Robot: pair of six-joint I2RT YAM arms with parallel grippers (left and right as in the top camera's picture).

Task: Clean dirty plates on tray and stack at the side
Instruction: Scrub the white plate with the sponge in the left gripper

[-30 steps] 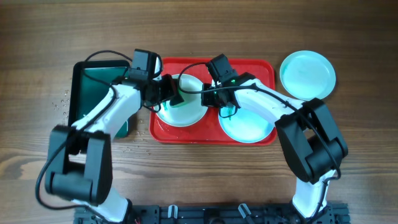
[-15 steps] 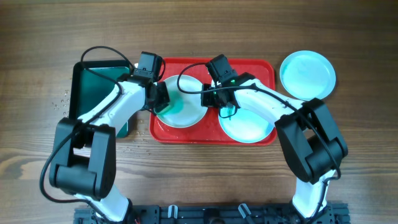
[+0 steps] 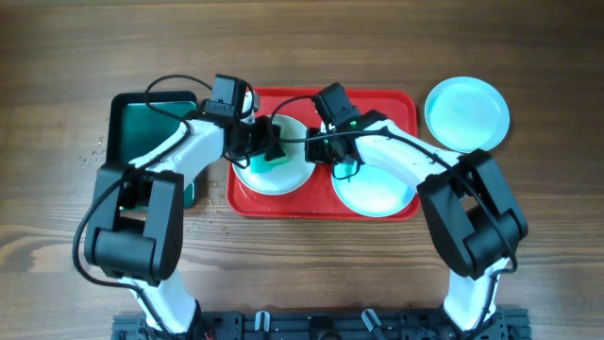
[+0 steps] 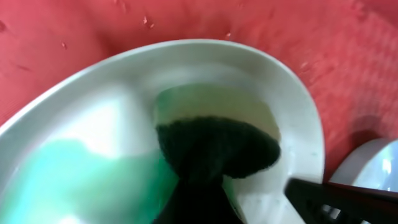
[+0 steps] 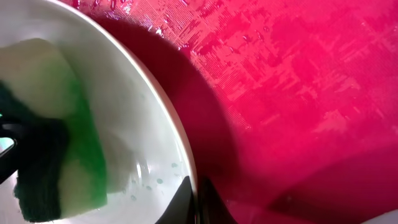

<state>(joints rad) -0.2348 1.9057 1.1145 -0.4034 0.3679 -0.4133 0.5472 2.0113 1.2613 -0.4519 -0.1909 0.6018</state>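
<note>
A white plate (image 3: 288, 175) lies at the left of the red tray (image 3: 377, 95). My left gripper (image 3: 269, 151) is shut on a green sponge with a dark scouring side (image 4: 217, 146) and presses it onto the white plate (image 4: 298, 124). My right gripper (image 5: 198, 193) is shut on the white plate's rim (image 5: 155, 106), at its right side (image 3: 314, 149). The sponge shows in the right wrist view (image 5: 74, 155). A pale aqua plate (image 3: 377, 189) lies at the right of the tray. Another aqua plate (image 3: 466, 113) rests on the table right of the tray.
A dark green tray with a black rim (image 3: 142, 123) stands left of the red tray. The red tray surface (image 5: 298, 93) is wet. Both arms cross over the red tray.
My left gripper slid the sponge left across the white plate, then back to the right. My right gripper has kept its hold on the rim.
</note>
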